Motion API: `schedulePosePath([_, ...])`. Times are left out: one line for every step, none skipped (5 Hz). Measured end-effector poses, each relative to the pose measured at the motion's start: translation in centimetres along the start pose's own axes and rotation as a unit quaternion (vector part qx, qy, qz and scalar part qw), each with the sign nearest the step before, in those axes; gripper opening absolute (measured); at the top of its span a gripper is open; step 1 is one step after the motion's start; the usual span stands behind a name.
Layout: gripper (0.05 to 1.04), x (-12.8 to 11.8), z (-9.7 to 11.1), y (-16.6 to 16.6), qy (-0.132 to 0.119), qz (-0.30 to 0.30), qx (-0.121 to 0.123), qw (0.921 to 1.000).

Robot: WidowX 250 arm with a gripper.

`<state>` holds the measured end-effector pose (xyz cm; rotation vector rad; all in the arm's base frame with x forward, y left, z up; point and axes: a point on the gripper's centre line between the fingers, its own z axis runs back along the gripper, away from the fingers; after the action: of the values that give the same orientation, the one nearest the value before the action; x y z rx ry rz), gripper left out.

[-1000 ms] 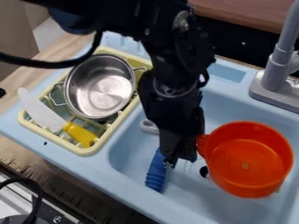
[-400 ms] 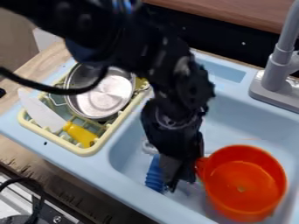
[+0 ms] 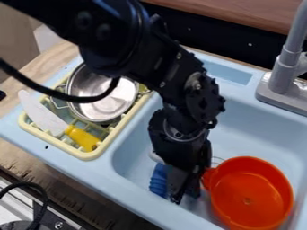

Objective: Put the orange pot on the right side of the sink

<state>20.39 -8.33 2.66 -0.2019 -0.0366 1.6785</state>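
Sink [image 3: 123,185] and orange pot [image 3: 247,193] are brought together as the task asks: the pot is placed inside the basin, towards four to five o'clock, with its mouth turned upward. Its long handle [image 3: 208,178] is pointed to ten o'clock, right against the black gripper [image 3: 185,196], presumably so that the pot can be steered by that handle while its bowl is left unobstructed. Whether the gripper is open or clamped on the handle cannot be told, since the contact is masked by its dark shape. A blue utensil handle [image 3: 158,180] is found just beside the gripper, at ten o'clock from it.

Farther off at ten to eleven o'clock, a metal pot [image 3: 108,96] and a toy knife [image 3: 45,117] are held by the yellow rack [image 3: 90,154], probably to be kept out of the basin. The placement is judged nearly finished; a careful release would be called for, lest the handle be snagged and the orange pot be dragged.
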Motion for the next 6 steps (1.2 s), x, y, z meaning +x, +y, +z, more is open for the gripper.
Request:
schedulePosePath([0.959,-0.2,0.7,-0.1,0.007,-0.021,-0.008,0.9997])
schedulePosePath([0.999,0.2,1.6,0.3,0.017,-0.035,0.018,0.9991])
schedulePosePath([0.999,0.1,3.5,0.0,0.047,-0.042,0.003,0.9980])
schedulePosePath([0.999,-0.3,5.5,-1.0,0.067,-0.047,0.003,0.9966])
schedulePosePath([0.999,-0.4,5.7,-2.4,0.056,-0.075,-0.003,0.9956])
schedulePosePath([0.999,0.0,5.1,-4.4,0.033,-0.111,0.007,0.9932])
